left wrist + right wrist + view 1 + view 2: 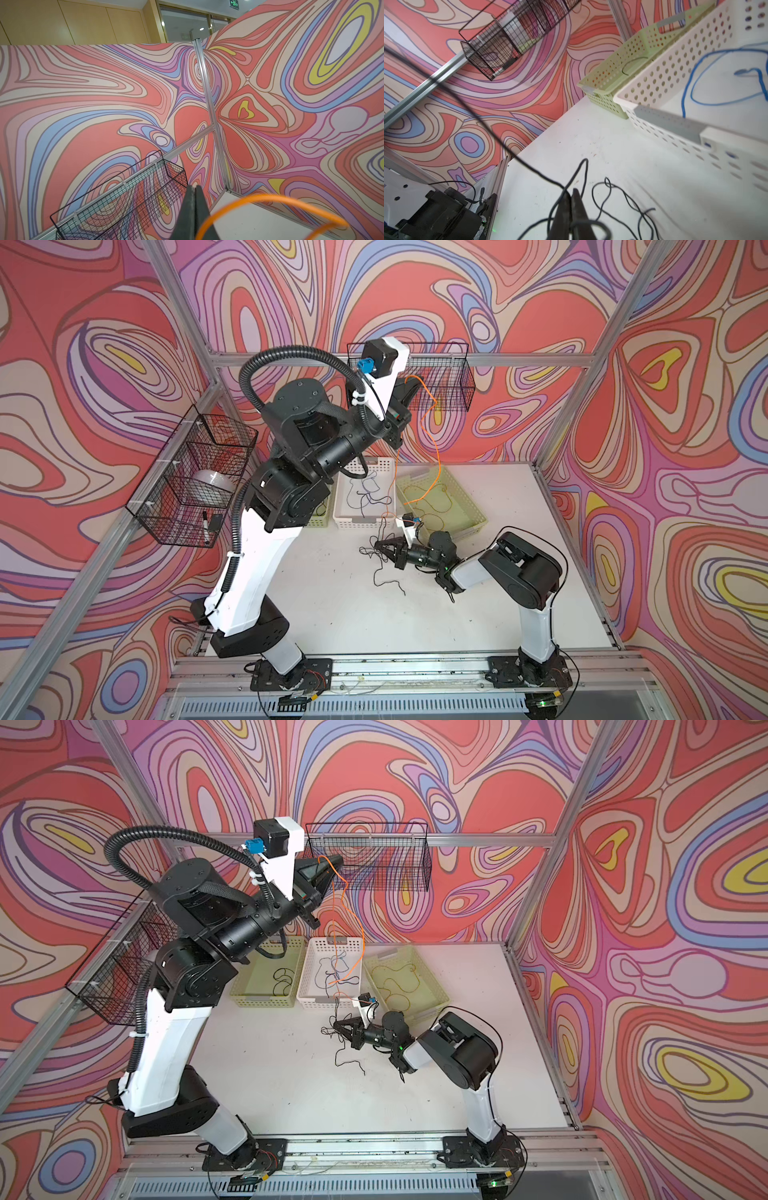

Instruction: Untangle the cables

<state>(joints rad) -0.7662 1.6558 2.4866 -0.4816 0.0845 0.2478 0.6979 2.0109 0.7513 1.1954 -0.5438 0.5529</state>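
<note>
In a top view: left gripper (409, 385), upper centre beside the wire basket (449, 377), clenched on the orange cable (438, 448), which hangs to the dark cables (384, 576) mid-frame. Left wrist: jaws shut, orange cable alongside. Right wrist: right gripper (572, 192) closed on dark cables. Judged step: freeing orange; next, a steady pull apart; bare table (332, 614) lower centre.

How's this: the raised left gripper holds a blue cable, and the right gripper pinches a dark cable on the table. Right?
Wrong colour: the raised left gripper holds an orange cable, not blue, as the left wrist view shows. The rest stands.
</note>
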